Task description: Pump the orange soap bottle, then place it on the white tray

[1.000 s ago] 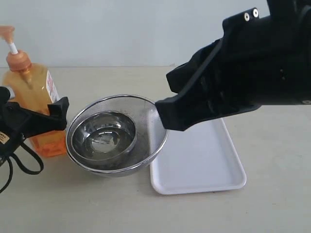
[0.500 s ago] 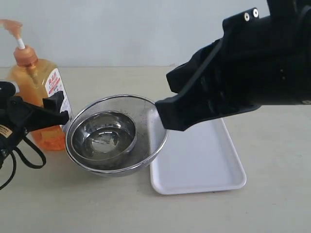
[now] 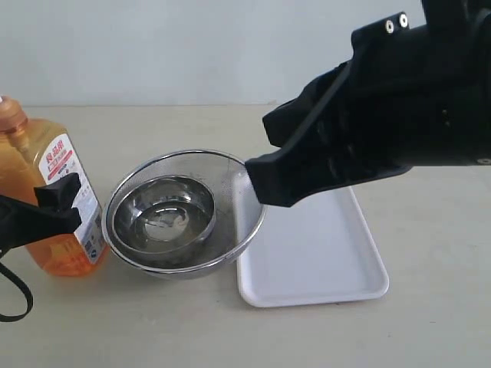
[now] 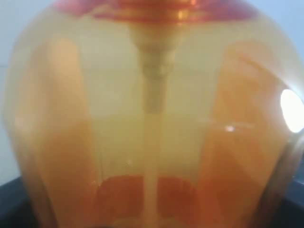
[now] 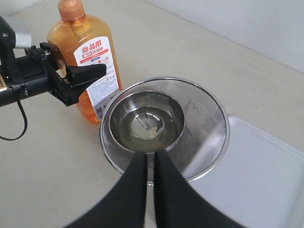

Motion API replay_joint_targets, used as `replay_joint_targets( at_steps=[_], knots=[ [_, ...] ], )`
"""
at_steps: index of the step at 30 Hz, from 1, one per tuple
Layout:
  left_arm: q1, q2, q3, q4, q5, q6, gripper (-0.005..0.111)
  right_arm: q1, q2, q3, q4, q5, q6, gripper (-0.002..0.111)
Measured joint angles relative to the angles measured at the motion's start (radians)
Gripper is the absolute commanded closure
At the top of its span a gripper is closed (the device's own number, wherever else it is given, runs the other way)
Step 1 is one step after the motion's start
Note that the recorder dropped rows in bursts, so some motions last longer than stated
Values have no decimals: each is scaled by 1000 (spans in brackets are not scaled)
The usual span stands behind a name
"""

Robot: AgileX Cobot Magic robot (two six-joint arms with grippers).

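Observation:
The orange soap bottle (image 3: 38, 165) stands upright at the far left beside the bowls, its pump head cut off by the picture's edge. My left gripper (image 3: 55, 208) is shut on its lower body; one black finger (image 3: 65, 192) crosses the label. Translucent orange from the bottle (image 4: 152, 118) fills the left wrist view. In the right wrist view the bottle (image 5: 88, 52) sits in the left gripper (image 5: 76, 80), with its body, label and orange collar showing. The white tray (image 3: 314, 253) lies right of the bowls. My right gripper (image 5: 151, 154) hangs shut and empty above the bowls' near rim.
A steel mesh bowl (image 3: 238, 230) holds a smaller steel bowl (image 3: 165, 211) and touches the tray's left edge. The bulky right arm (image 3: 368, 115) hides the tray's far part. A black cable (image 3: 15, 295) loops under the left gripper. Bare table (image 3: 153, 322) lies in front.
The left gripper has closed on the bottle and carried it nearer and a little left; the pump head has left the exterior view. The right arm has not moved.

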State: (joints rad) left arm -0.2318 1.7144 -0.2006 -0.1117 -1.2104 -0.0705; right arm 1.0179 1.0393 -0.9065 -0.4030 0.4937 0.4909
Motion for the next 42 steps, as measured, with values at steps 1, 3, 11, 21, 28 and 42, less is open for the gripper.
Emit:
replay_joint_targets(
  at_steps=[1,3,11,21,28,42],
  knots=[
    [0,0,0,4,0,-2,102,0,0,0,0,0,0,108],
    [0,0,0,6,0,-2,102,0,0,0,0,0,0,108],
    [0,0,1,-1,0,12,102,0,0,0,0,0,0,108],
    [0,0,1,-11,-2,16,73,0,0,0,0,0,0,108],
    [0,0,1,-7,-2,19,37,0,0,0,0,0,0,108],
    [0,0,1,-2,-1,19,17,0,0,0,0,0,0,108]
  ],
)
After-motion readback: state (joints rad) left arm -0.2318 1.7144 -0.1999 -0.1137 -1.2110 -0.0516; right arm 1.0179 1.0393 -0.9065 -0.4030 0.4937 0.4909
